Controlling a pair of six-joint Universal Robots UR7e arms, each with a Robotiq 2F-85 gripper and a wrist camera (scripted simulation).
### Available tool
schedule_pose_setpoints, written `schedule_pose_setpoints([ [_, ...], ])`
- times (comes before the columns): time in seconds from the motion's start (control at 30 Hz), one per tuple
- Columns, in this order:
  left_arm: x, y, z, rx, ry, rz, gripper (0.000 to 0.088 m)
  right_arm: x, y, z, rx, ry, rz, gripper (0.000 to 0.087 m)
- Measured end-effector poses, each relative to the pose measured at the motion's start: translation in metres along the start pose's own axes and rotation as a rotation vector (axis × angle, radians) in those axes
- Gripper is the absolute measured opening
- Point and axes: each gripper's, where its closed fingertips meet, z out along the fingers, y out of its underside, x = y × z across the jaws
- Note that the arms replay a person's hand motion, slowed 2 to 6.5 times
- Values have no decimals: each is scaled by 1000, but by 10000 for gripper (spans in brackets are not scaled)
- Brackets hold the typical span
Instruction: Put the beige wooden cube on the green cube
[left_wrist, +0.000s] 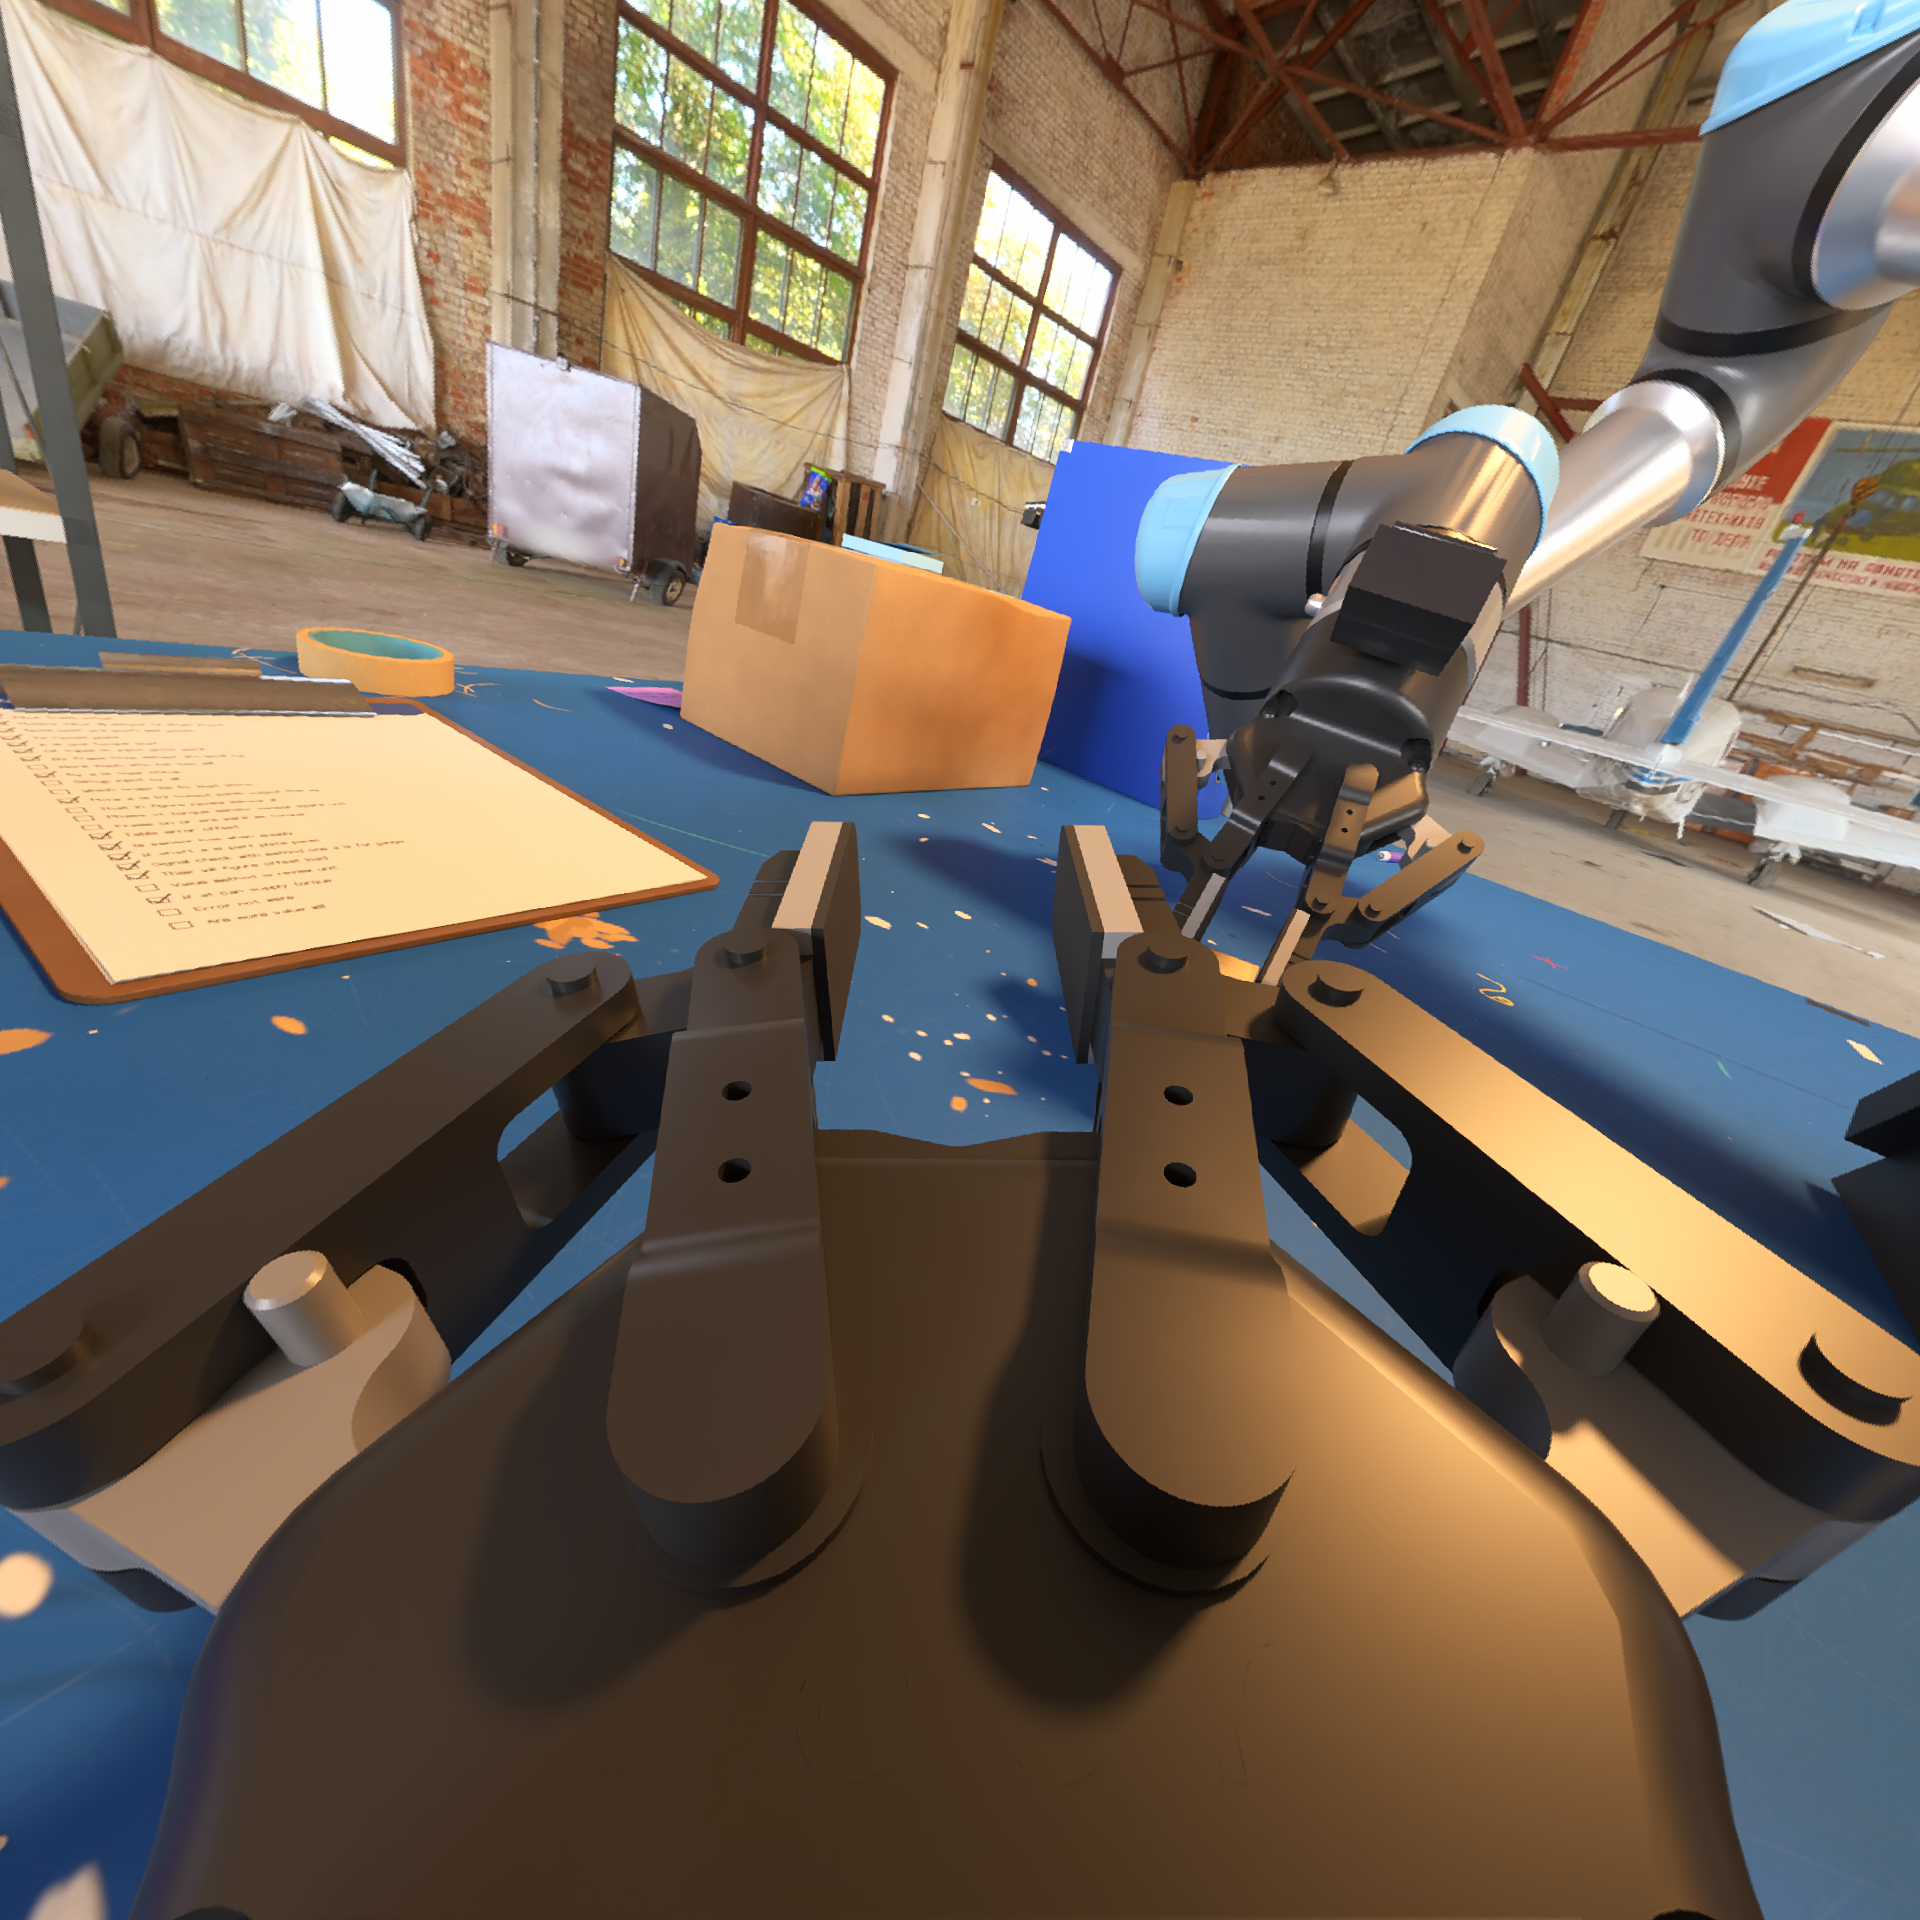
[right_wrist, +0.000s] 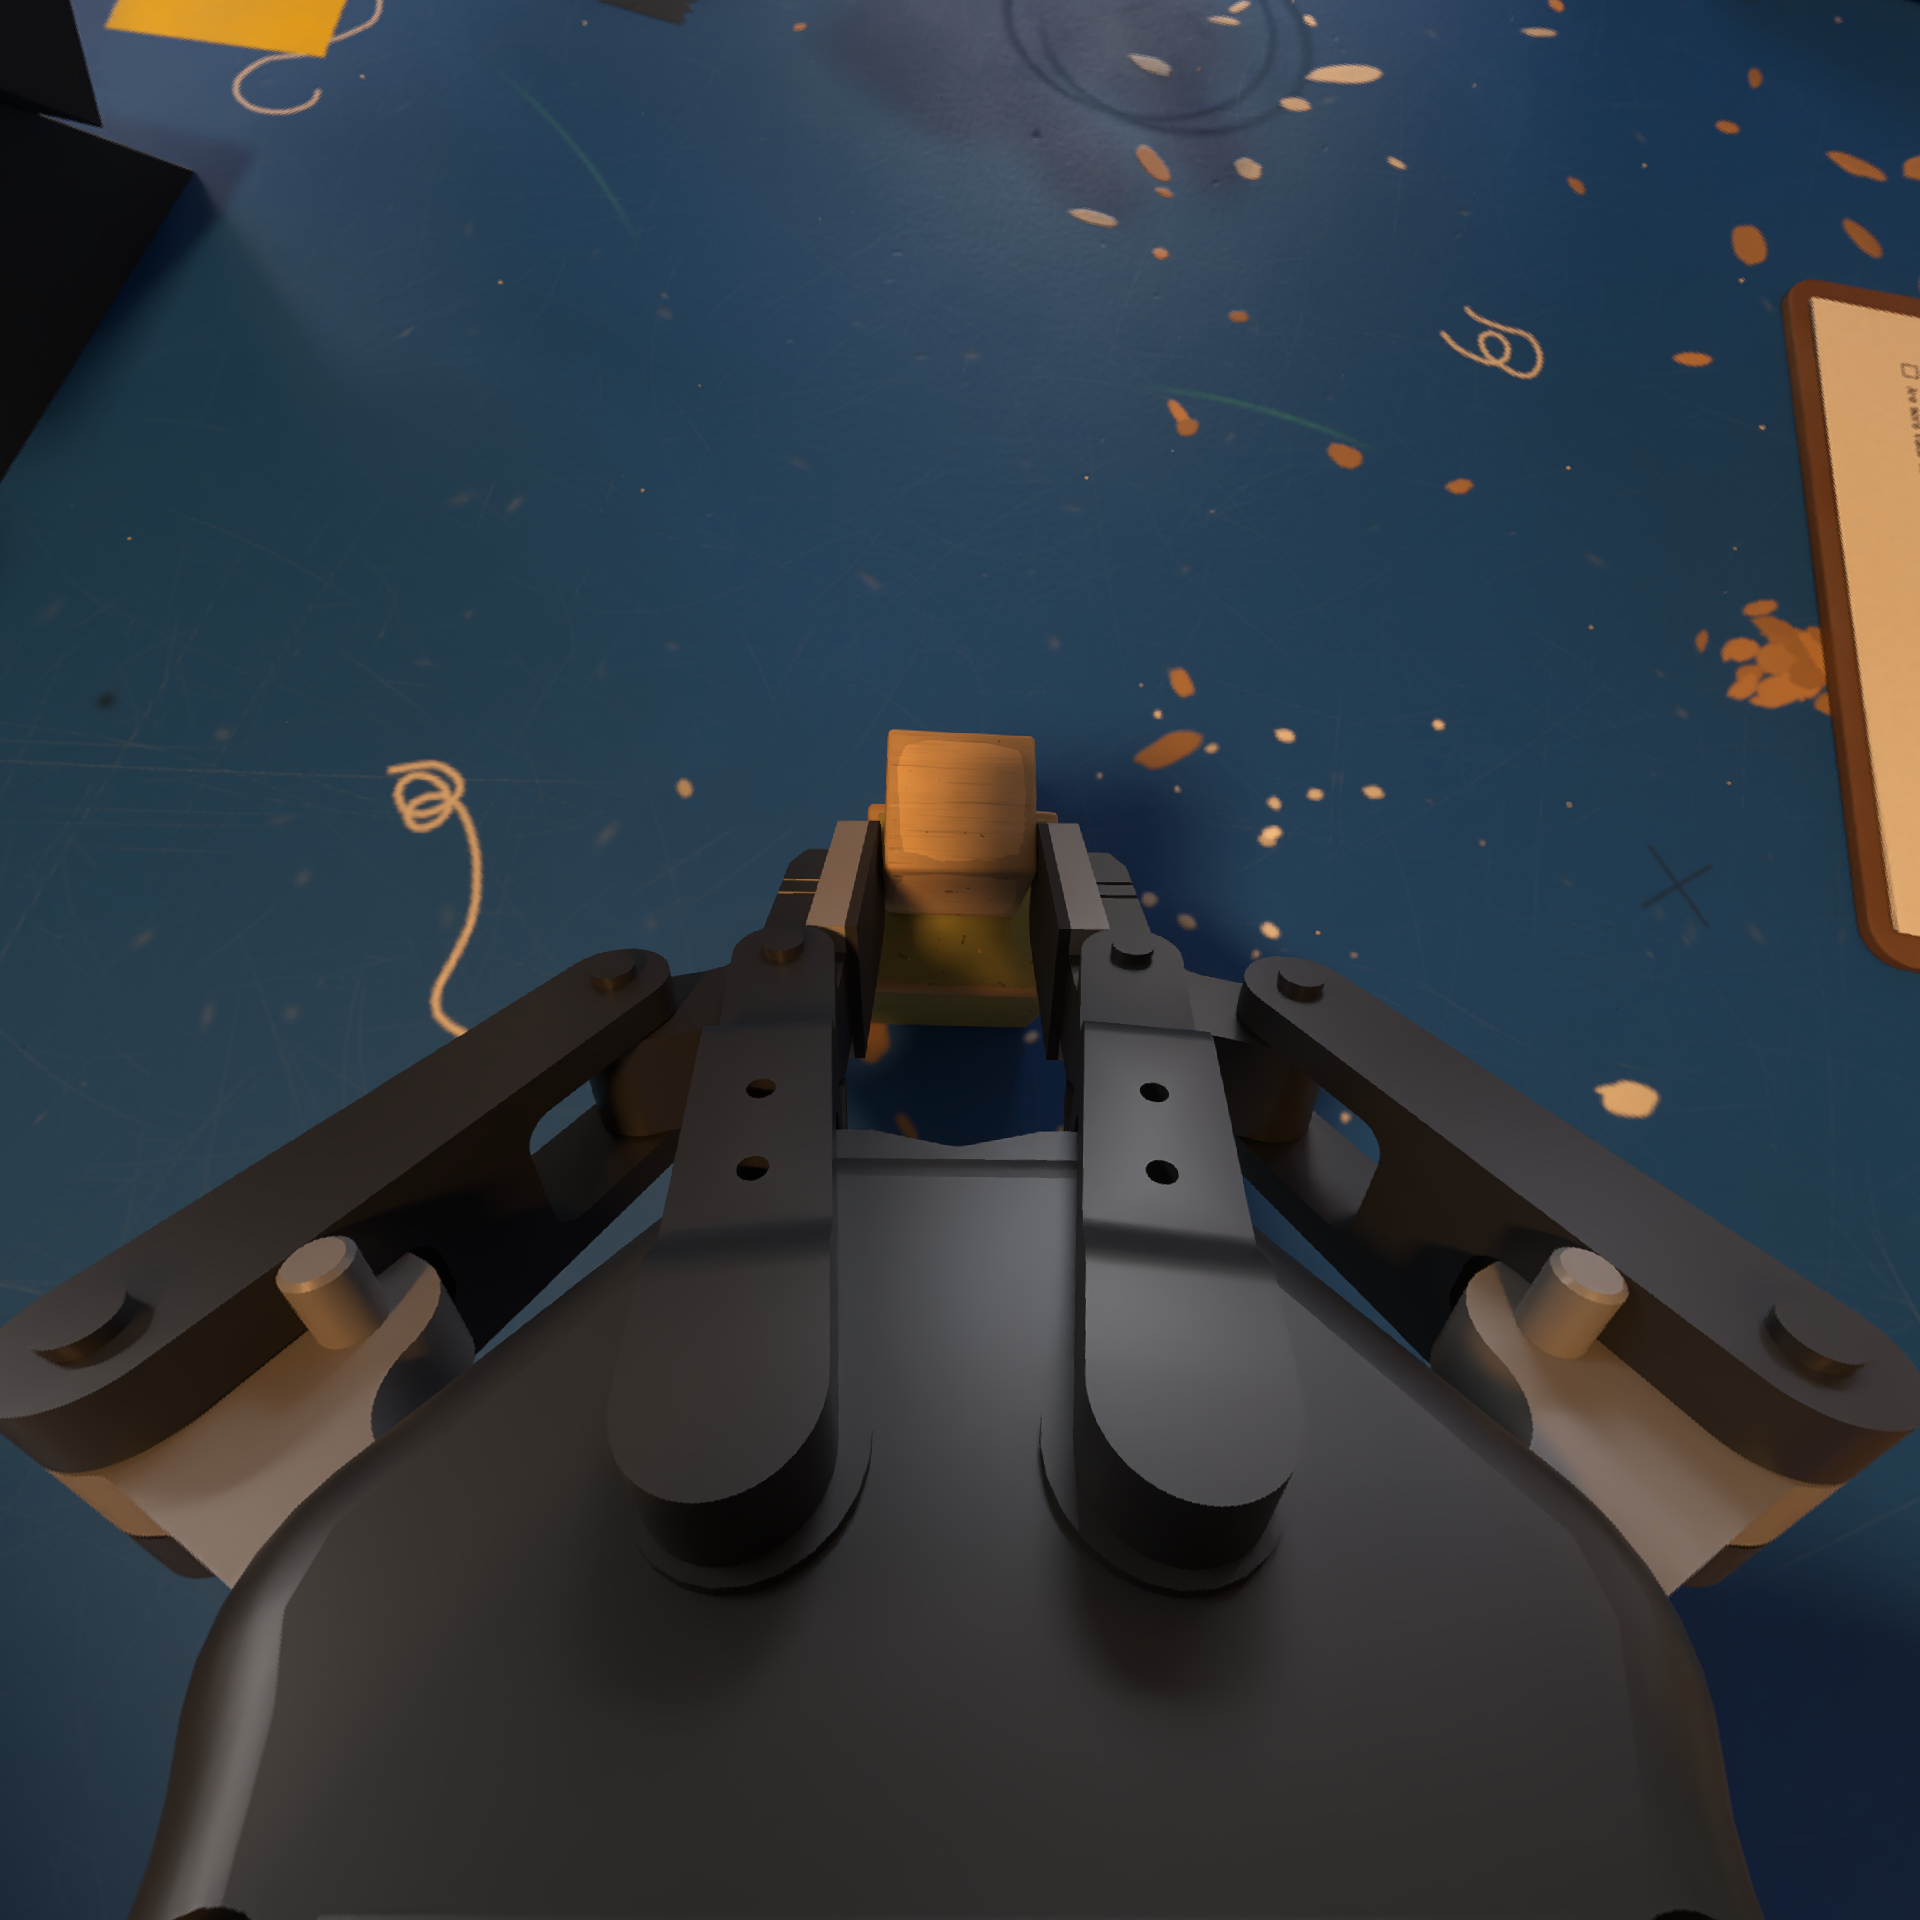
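Observation:
In the right wrist view the beige wooden cube (right_wrist: 961, 800) sits on top of the green cube (right_wrist: 956, 961), which rests on the blue table (right_wrist: 727, 520). My right gripper (right_wrist: 961, 831) stands over the stack, its pads against the beige cube's sides, shut on it. In the left wrist view the right gripper (left_wrist: 1247, 930) tilts down at the table, and a bit of the beige cube (left_wrist: 1238, 968) shows between its fingers. The green cube is hidden there. My left gripper (left_wrist: 951, 862) is open and empty, low over the table, well away from the stack.
A clipboard (left_wrist: 312, 831) with paper lies at the left; it also shows in the right wrist view (right_wrist: 1870, 623). A cardboard box (left_wrist: 873, 665), a blue panel (left_wrist: 1112, 582) and a tape roll (left_wrist: 374, 658) stand at the back. A dark block (right_wrist: 62, 260) is at the upper left.

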Motion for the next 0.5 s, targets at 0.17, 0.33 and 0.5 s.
schedule_pose_setpoints([
  [0.17,0,0,0,0,0,-1,343,0,0,0,2,4,-1,260],
  [0.33,0,0,0,0,0,0,343,0,0,0,2,5,-1,260],
  [0.5,0,0,0,-1,1,-1,343,0,0,0,2,6,0,259],
])
